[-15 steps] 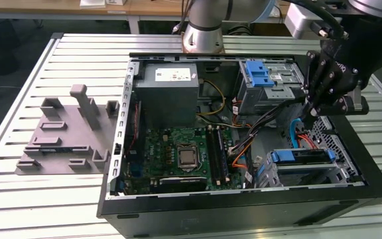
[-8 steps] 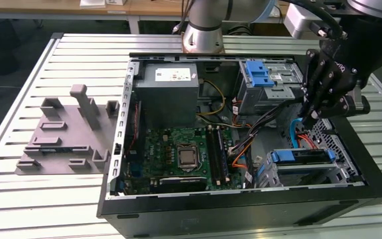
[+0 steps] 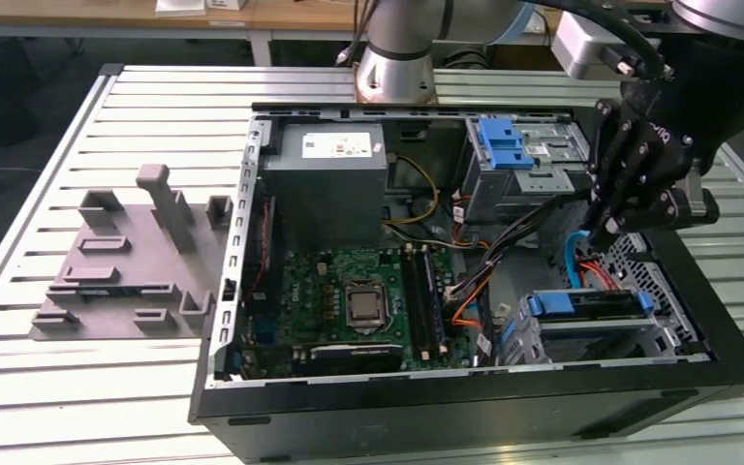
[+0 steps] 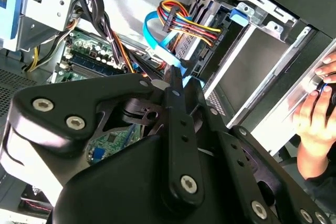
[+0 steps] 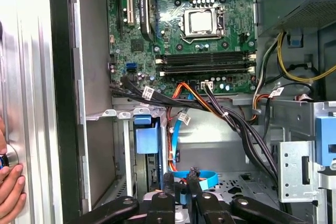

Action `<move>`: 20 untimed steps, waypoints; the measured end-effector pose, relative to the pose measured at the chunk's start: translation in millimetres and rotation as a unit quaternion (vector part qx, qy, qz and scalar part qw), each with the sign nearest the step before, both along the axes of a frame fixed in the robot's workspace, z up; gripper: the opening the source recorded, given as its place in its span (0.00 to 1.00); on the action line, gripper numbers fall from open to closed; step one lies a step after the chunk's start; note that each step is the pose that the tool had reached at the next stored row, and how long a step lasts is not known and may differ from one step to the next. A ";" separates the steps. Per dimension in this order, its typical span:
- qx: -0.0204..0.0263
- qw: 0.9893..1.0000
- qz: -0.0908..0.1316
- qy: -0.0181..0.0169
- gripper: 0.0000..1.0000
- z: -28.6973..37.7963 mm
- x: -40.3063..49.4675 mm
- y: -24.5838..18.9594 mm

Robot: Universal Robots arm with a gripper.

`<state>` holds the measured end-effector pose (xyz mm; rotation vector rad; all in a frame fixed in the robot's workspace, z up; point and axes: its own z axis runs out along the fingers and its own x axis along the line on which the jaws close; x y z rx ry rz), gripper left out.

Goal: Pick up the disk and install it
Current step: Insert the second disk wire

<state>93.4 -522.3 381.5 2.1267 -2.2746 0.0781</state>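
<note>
Gripper (image 3: pixel 601 229) inside open case (image 3: pixel 476 412), fingers pressed together, holding nothing; disk (image 3: pixel 588 306) seated in lower bay by the case edge; cables crowd nearby

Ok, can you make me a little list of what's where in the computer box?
gripper: over the open case, close to a blue cable
disk: slotted in a bay inside the case, apart from the gripper
stand: on the table, at the exterior view's left of the case
hand: a person's, at the table, away from the case
</note>
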 end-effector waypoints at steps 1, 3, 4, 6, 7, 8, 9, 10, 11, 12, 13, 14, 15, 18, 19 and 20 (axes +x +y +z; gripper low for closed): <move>-0.001 1.000 0.000 0.000 0.24 -0.4 0.1 0.0; -0.003 1.000 0.000 0.000 0.24 -1.5 0.2 0.1; -0.005 1.000 0.000 0.000 0.24 -2.2 0.2 0.0; -0.008 1.000 0.000 0.000 0.24 -3.7 0.3 0.0; -0.010 1.000 0.000 0.000 0.24 -4.4 0.3 0.0; -0.011 1.000 0.000 0.000 0.24 -5.3 0.3 0.0; -0.013 1.000 0.000 0.000 0.24 -6.2 0.4 0.0; -0.015 1.000 0.000 0.000 0.24 -7.0 0.5 0.0; -0.017 1.000 0.000 0.000 0.24 -7.9 0.6 0.0; -0.018 1.000 0.000 0.000 0.24 -8.8 0.8 0.0; -0.020 1.000 0.000 0.000 0.24 -9.8 0.9 0.0; -0.022 1.000 0.000 0.000 0.24 -10.7 1.1 0.0; -0.024 1.000 0.000 0.000 0.24 -11.6 1.3 0.0; -0.026 1.000 0.000 0.000 0.22 -14.3 2.0 0.0; -0.026 1.000 0.000 0.000 0.16 -15.4 2.2 0.0; -0.025 1.000 0.000 0.000 0.16 -16.4 2.3 0.0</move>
